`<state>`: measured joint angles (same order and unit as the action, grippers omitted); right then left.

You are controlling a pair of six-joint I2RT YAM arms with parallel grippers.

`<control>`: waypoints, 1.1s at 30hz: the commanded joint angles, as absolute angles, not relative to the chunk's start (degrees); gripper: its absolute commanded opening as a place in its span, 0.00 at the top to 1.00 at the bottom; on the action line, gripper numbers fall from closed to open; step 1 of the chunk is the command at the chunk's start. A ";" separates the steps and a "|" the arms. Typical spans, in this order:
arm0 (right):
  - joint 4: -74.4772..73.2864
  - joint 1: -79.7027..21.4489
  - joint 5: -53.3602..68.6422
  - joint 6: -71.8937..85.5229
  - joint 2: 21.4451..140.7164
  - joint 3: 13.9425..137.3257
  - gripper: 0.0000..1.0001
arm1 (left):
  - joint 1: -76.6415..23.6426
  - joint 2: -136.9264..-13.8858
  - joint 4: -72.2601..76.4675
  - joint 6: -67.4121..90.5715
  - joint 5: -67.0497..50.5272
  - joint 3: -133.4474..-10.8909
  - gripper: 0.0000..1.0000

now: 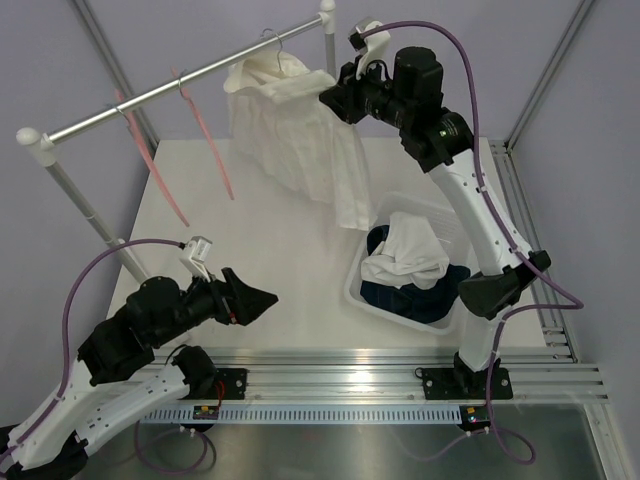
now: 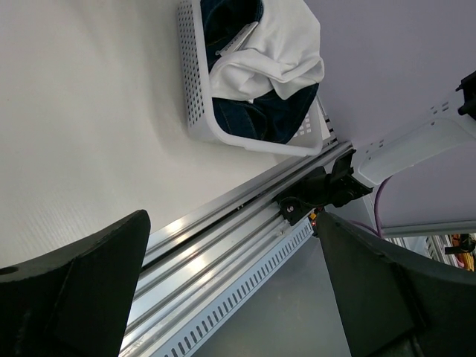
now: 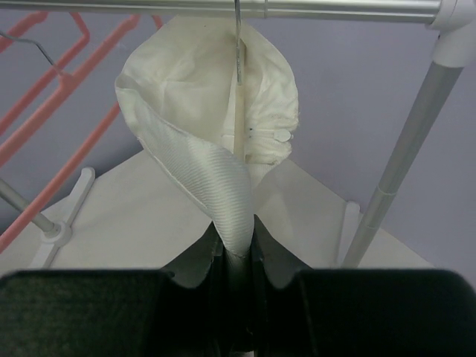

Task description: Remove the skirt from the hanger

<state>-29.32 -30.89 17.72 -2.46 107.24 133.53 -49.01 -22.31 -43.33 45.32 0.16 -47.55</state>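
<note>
- A metal rail [image 1: 150, 92] runs up from lower left to upper right across the back of the table [image 1: 290, 250]. Two bare pink hangers [image 1: 211, 150] hang on its left half, well apart from the skirt.
- The left arm is folded low at the near left corner, with its forearm lying almost level and pointing right.
- The left gripper [image 1: 264, 300] hovers over bare tabletop. Its fingers [image 2: 74, 297] are spread wide with nothing between them.
- There is open table between this gripper and the basket, and the table's near metal edge runs just below it.
- The white skirt [image 1: 300, 140] hangs from a wire hanger [image 3: 239, 97] on the right half of the rail. Its hem reaches down just beside the basket's far rim.
- The right arm stands tall and is bent forward at the elbow, with the wrist level with the rail.
- The right gripper [image 3: 238, 256] is pinched tight on a fold of the skirt's waistband, pulling it away from the hanger.
- The rail's right post [image 3: 405, 156] stands just beside the skirt, so room is tight on that side.
- A white basket [image 1: 357, 285] of clothes sits at the near right, close to the right arm's base.
</note>
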 commanded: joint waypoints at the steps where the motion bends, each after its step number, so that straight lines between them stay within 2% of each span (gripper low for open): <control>1: -19.00 -30.76 17.84 -0.88 101.97 133.18 1.00 | -48.95 -22.50 -39.82 45.53 -2.28 -49.48 0.03; 4: -16.09 -30.76 17.41 -0.35 100.11 130.61 1.00 | -48.87 -22.68 -39.90 45.44 -2.28 -49.83 0.03; 9: -21.00 -30.76 18.19 -0.79 100.99 134.82 1.00 | -48.87 -22.94 -38.06 45.88 -4.12 -49.83 0.04; 15: -19.77 -30.85 18.28 -1.84 93.00 122.54 1.00 | -48.96 -25.30 -31.83 45.70 -7.90 -52.90 0.06; 21: -22.23 -31.55 19.34 -2.81 82.46 109.62 1.00 | -48.87 -32.68 -23.74 44.04 -11.60 -61.95 0.07; 27: -25.75 -34.10 19.95 -1.68 70.24 91.53 1.00 | -48.95 -44.90 -21.53 41.05 -6.00 -72.76 0.10; 33: -31.11 -36.47 20.57 -0.70 60.83 82.28 1.00 | -48.95 -52.47 -19.26 38.32 -3.95 -77.08 0.15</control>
